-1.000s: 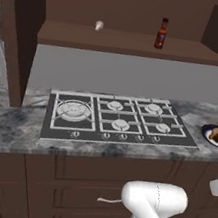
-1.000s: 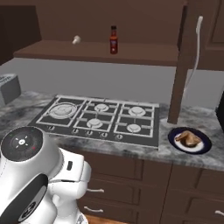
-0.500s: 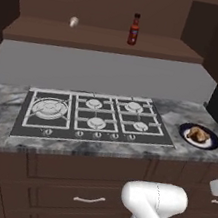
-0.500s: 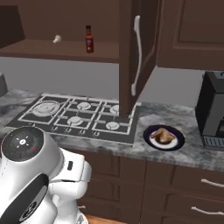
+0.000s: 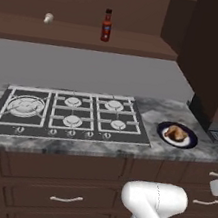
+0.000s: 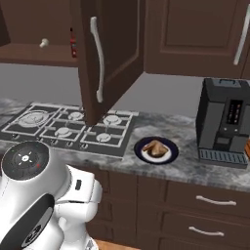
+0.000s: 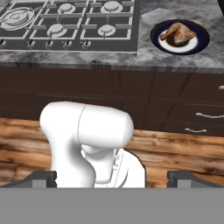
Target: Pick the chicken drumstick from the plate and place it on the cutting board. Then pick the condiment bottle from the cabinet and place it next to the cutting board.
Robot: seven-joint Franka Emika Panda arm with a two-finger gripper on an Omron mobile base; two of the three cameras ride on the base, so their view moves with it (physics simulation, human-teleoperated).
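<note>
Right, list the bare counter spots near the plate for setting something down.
Bare marble lies between the stove and the plate, between the plate and the coffee machine, and along the front edge. The stove's burners crowd the left.

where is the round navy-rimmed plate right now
The round navy-rimmed plate sits on the grey marble counter, just right of the gas hob, holding the drumstick.

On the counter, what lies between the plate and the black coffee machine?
In the right base view, bare grey counter lies between the plate and the coffee machine.
</note>
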